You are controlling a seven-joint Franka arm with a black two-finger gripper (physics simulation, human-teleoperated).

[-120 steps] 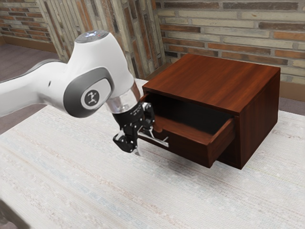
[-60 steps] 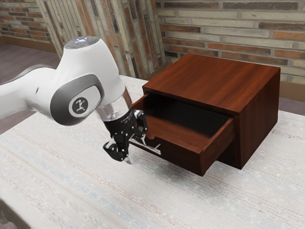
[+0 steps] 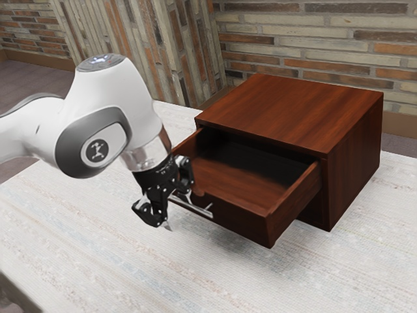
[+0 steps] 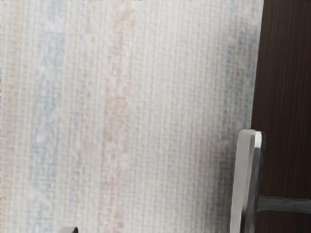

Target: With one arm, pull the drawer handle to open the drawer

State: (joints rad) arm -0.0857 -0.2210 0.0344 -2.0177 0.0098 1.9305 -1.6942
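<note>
While the dark red-brown wooden drawer (image 3: 251,186) stands well out of its matching cabinet (image 3: 293,107) on the pale woven table (image 3: 98,261), the pulling step looks to be in hand. Next it wants a straight draw away from the cabinet. The black two-finger claw (image 3: 159,212) sits at one end of the silver metal bar handle (image 3: 194,207). Whether it is clasped or loose, I cannot tell.

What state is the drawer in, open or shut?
Open: the drawer juts well out of the cabinet, its inside visible.
</note>
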